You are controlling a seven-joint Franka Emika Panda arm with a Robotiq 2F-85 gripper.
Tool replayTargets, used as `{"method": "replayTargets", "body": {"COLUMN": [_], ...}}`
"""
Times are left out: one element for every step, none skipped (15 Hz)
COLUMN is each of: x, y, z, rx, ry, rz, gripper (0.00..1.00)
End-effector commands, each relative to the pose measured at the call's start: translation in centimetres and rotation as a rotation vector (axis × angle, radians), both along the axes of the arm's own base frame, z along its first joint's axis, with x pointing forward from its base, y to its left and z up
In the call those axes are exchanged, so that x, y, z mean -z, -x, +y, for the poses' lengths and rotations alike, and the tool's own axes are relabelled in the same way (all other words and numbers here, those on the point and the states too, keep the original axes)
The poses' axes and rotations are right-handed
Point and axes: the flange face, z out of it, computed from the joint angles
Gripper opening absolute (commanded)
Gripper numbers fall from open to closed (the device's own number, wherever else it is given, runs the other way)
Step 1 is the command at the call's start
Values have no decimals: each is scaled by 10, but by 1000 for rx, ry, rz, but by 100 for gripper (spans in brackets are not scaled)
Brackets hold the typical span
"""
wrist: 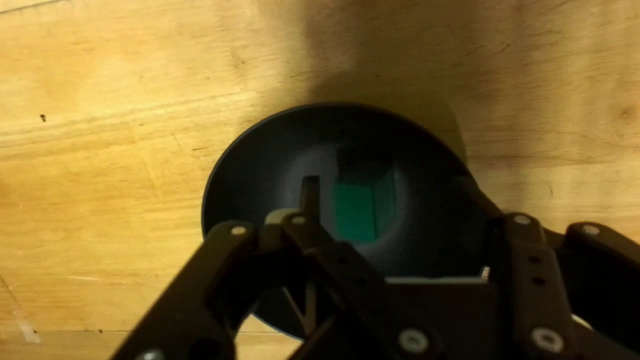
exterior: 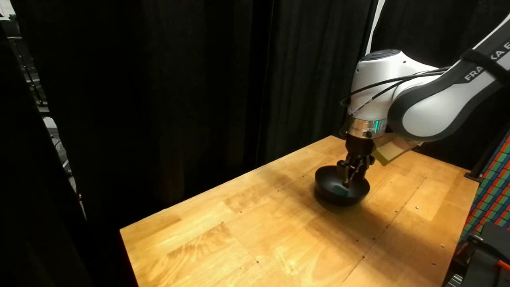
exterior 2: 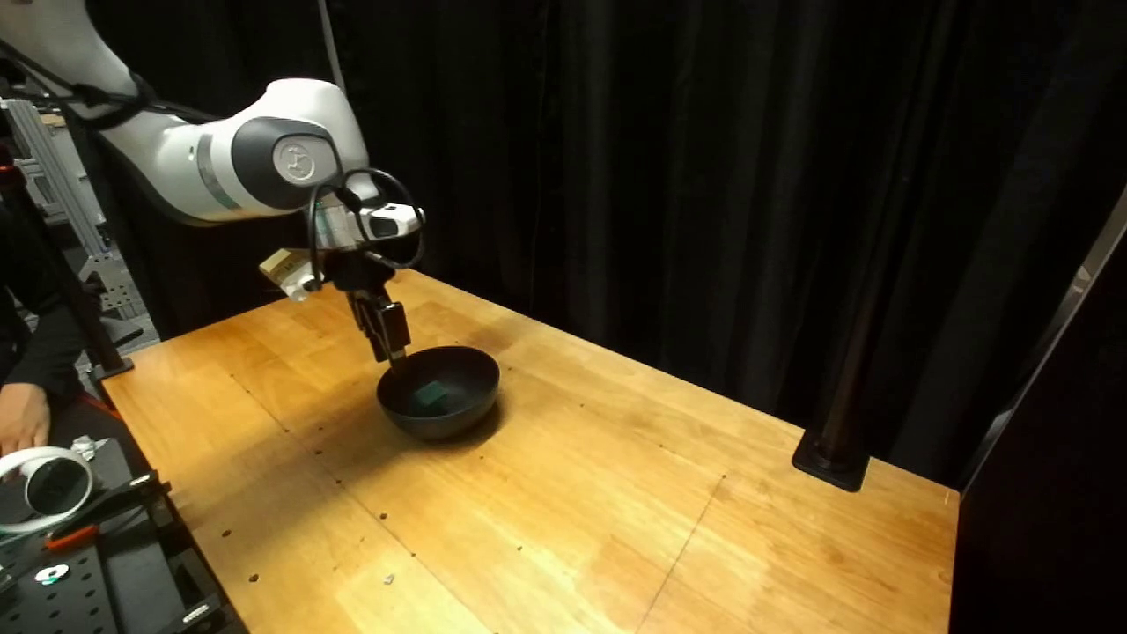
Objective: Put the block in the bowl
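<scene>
The small green block lies inside the black bowl; it shows in the wrist view and in both exterior views. The bowl stands upright on the wooden table in both exterior views and fills the middle of the wrist view. My gripper is open, its dark fingers spread apart, one on each side of the block in the wrist view. In both exterior views the gripper points down at the bowl, fingertips at or just inside its rim. Nothing is between the fingers.
The wooden table lies under the bowl, with black curtains behind it. A black post base stands on the table's far edge. Beyond another edge are a dark cart with a white-ringed controller and a person's hand.
</scene>
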Motion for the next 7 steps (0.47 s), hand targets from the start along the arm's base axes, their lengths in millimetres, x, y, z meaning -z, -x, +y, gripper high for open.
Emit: {"method": "replayTargets", "body": {"x": [-8,-21,-32,-45,-57,-72,-87], "y": [-11,-7,-2,4,9,11,17], "z": [-3,-4,-3,1,6,3,4], "rx": [2,-9,-22,-43,-74,-84,-112], "ry": [0,-18,-51,-116,-157,-213,-262], "rz": [13,42,75,119,149,191,226], "gripper": [99,100,100,100,100,100,100]}}
